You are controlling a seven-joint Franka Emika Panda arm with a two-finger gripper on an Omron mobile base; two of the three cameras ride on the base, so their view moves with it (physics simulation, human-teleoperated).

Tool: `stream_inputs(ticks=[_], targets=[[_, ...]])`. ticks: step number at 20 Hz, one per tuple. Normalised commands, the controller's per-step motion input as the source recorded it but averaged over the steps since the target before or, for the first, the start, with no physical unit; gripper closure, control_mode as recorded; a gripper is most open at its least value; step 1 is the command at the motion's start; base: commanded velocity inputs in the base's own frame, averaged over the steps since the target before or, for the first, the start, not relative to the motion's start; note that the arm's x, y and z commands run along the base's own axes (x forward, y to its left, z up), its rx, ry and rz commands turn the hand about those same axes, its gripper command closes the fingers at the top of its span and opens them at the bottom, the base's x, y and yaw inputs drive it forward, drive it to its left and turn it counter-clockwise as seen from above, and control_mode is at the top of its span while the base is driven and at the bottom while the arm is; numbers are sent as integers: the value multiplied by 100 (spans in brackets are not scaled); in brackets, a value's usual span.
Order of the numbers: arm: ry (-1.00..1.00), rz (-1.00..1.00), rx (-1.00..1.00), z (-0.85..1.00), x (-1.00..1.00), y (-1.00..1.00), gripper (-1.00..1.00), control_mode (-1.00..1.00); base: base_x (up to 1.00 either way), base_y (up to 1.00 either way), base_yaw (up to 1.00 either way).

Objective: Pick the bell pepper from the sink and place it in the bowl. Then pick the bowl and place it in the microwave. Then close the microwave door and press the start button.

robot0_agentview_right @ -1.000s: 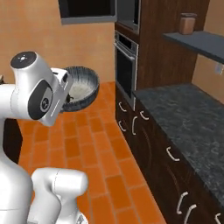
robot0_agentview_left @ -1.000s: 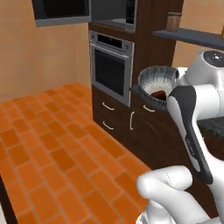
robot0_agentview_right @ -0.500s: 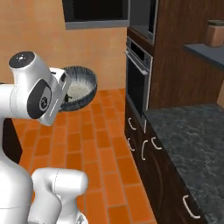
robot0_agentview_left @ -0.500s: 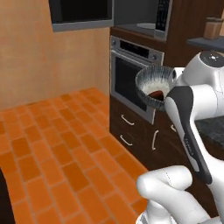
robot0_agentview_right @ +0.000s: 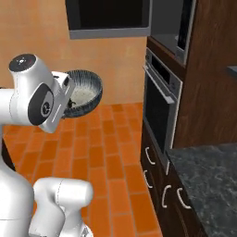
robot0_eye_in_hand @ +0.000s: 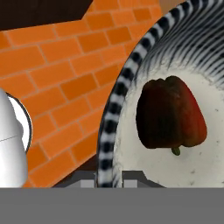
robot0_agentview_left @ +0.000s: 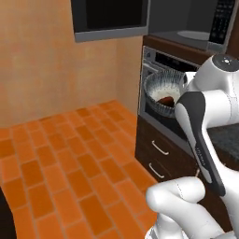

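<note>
My gripper (robot0_eye_in_hand: pixel 109 178) is shut on the rim of the bowl (robot0_eye_in_hand: pixel 109 127), with one finger on each side of the striped dark wall. I hold the bowl (robot0_agentview_left: pixel 162 89) up in the air in front of the arm; from the other side the bowl (robot0_agentview_right: pixel 86 90) hangs over the brick floor. The bell pepper (robot0_eye_in_hand: pixel 170 113), dark orange-red, lies on its side on the pale speckled inside, and the bell pepper (robot0_agentview_left: pixel 165 100) shows low in the bowl. The microwave (robot0_agentview_left: pixel 192 25) stands open above, turntable visible. The microwave door (robot0_agentview_left: pixel 110 18) is swung out to the left. The sink is out of view.
A wall oven (robot0_agentview_right: pixel 160 102) with a bar handle sits under the microwave, with drawers (robot0_agentview_left: pixel 159 148) below it. A dark stone counter (robot0_agentview_right: pixel 208 180) runs along the right. Orange brick floor (robot0_agentview_left: pixel 60 158) spreads to the left, up to a tan wall.
The whole picture has shifted: the base has driven, so oven and microwave now stand nearer and larger. The bowl with the pepper stays held the same way.
</note>
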Motion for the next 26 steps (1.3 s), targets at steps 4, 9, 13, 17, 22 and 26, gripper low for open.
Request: stream_inputs(ticks=[4,9,13,17,22,26], targets=[[0,0,0,0,0,0,100,100,100,-11,5],[0,0,0,0,0,0,100,100,96,-36,-2],[0,0,0,0,0,0,100,100,92,-16,-15],[0,0,0,0,0,0,100,100,44,10,-34],[0,0,0,0,0,0,100,100,26,16,-49],[0,0,0,0,0,0,100,100,61,32,-34]])
